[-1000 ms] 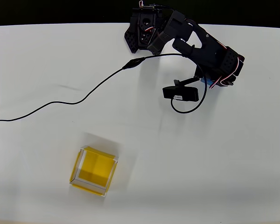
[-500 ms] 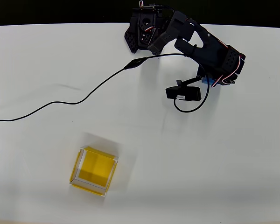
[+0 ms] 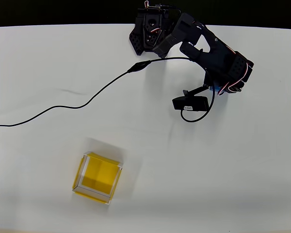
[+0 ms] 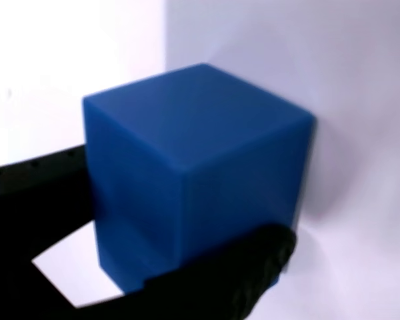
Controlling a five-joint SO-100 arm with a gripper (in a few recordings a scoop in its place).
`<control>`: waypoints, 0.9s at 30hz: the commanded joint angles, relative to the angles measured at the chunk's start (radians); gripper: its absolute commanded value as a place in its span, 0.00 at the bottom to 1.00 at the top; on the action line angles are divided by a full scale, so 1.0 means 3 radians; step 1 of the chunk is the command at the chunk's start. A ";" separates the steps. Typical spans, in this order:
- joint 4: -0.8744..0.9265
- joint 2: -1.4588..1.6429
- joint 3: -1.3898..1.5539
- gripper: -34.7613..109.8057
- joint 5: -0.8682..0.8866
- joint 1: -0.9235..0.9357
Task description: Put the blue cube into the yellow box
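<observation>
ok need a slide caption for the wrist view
Blue cube fills the wrist view, with a black pincer finger across its lower edge, over the white table.

Bright, even light; blurred wrist close-up.

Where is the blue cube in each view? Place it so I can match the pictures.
Overhead view: the blue cube is a sliver at upper right, under the arm's black wrist, far from the yellow box.
Wrist view: it fills the centre, on the white table.
Shared landmark: the black jaws beside it.
</observation>
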 commanded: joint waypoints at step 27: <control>0.0598 0.1421 -0.1171 0.32 -0.2173 0.2961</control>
